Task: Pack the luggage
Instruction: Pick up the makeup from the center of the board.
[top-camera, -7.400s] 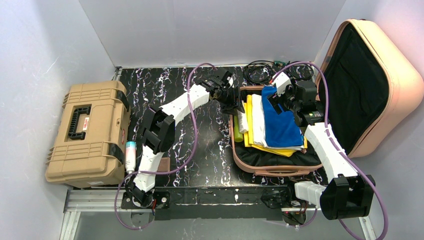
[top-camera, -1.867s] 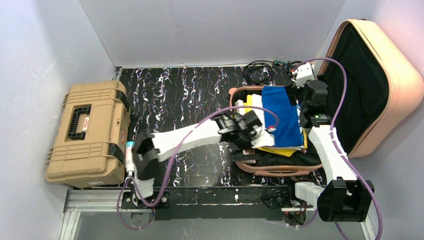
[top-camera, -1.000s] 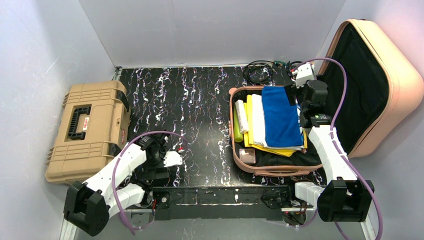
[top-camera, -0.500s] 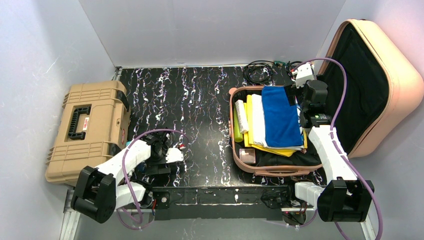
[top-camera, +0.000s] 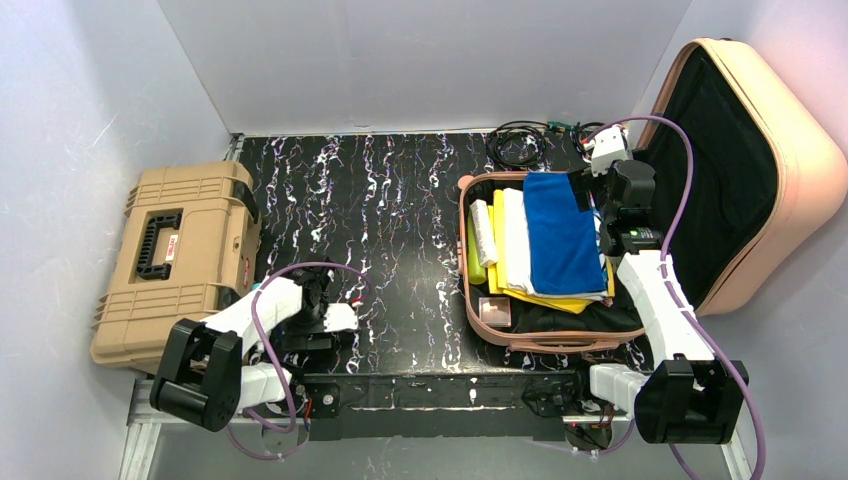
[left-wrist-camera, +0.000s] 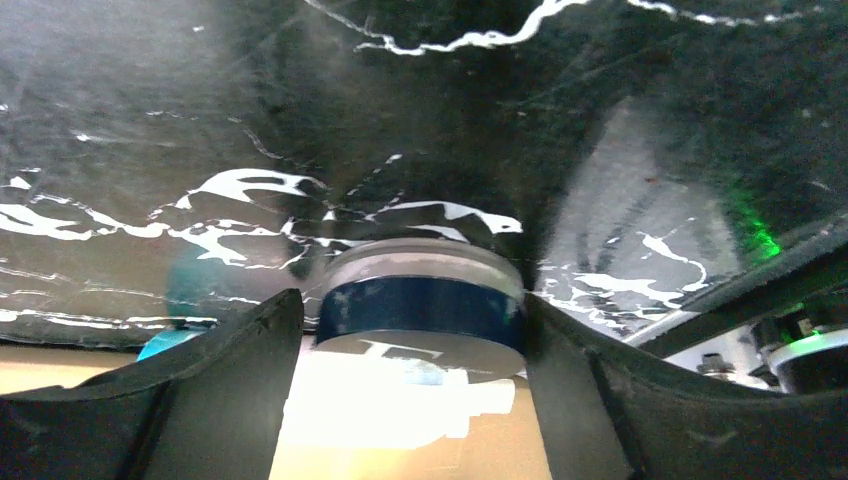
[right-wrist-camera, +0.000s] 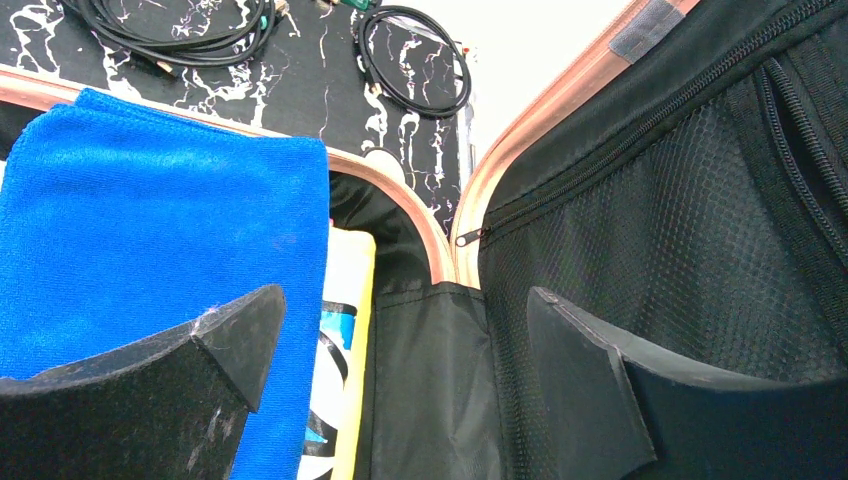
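1. The suitcase has a peach-pink shell, and its lining is black, part of it a fine diamond mesh.
2. The table is black, streaked with white marble veins.
3. The toolbox is tan, and its handle is black.
4. Folded side by side are a bright blue towel, a white cloth and a yellow cloth.
5. The cables are black.
6. The bottle wears a dark blue band under a pale cap.
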